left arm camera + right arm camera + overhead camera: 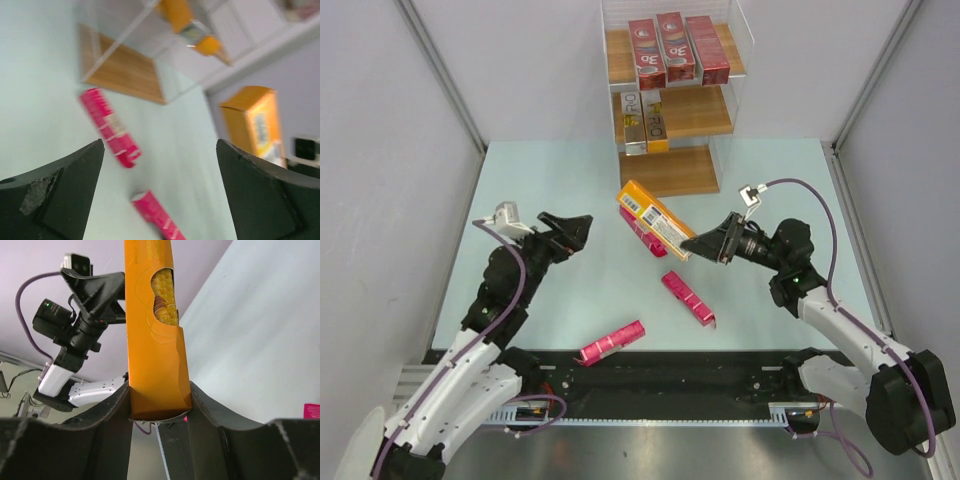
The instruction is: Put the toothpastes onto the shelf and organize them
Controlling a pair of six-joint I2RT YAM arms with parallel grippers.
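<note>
Top external view shows the right gripper (692, 243) pinching the orange carton (653, 217) by one end, clear of the table (550, 180), presumably to carry it to the shelf (672, 172) beyond, while the left gripper (582, 232) stands wide open, holding nothing.

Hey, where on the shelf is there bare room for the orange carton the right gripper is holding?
The bottom board is all bare. The middle board is free right of the silver-and-gold cartons. The top board is crowded: three red cartons leave only thin edge strips. The orange carton should fit on either lower board.
</note>
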